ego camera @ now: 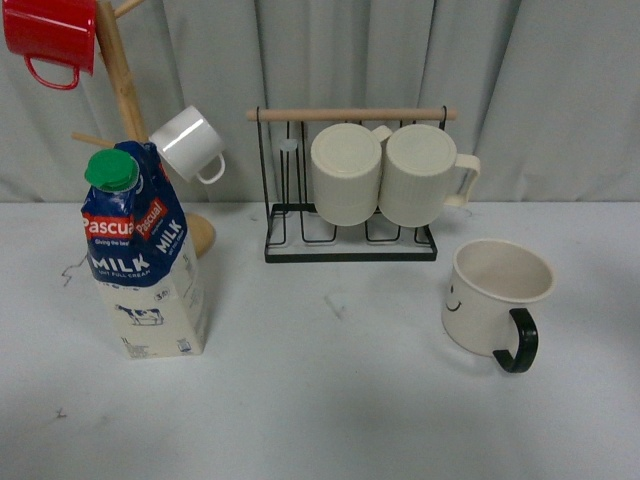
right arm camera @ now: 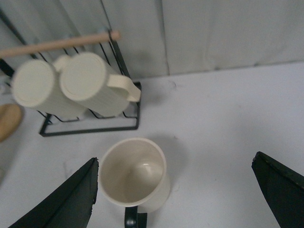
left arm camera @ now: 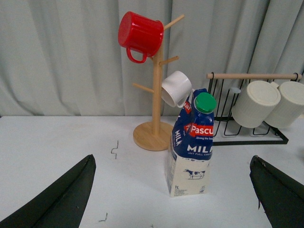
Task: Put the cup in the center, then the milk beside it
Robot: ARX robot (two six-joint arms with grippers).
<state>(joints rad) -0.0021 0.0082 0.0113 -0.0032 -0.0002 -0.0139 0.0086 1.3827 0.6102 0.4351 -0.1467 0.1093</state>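
Observation:
The cup point(ego camera: 492, 301), a wide cream mug with a black handle and a small smiley face, stands upright at the right of the table. In the right wrist view the cup point(right arm camera: 133, 174) sits just inside one black finger point(right arm camera: 71, 199) of my open right gripper point(right arm camera: 175, 183). The milk point(ego camera: 142, 255), a blue and cream carton with a green cap, stands upright at the left. In the left wrist view the milk point(left arm camera: 192, 145) is ahead of my open left gripper point(left arm camera: 173, 178), apart from both fingers. Neither arm shows in the front view.
A black wire rack point(ego camera: 350, 240) with a wooden bar holds two cream ribbed mugs point(ego camera: 390, 175) at the back centre. A wooden mug tree point(ego camera: 125, 90) behind the milk carries a red mug point(ego camera: 50, 38) and a small white mug point(ego camera: 188, 143). A grey curtain closes the back.

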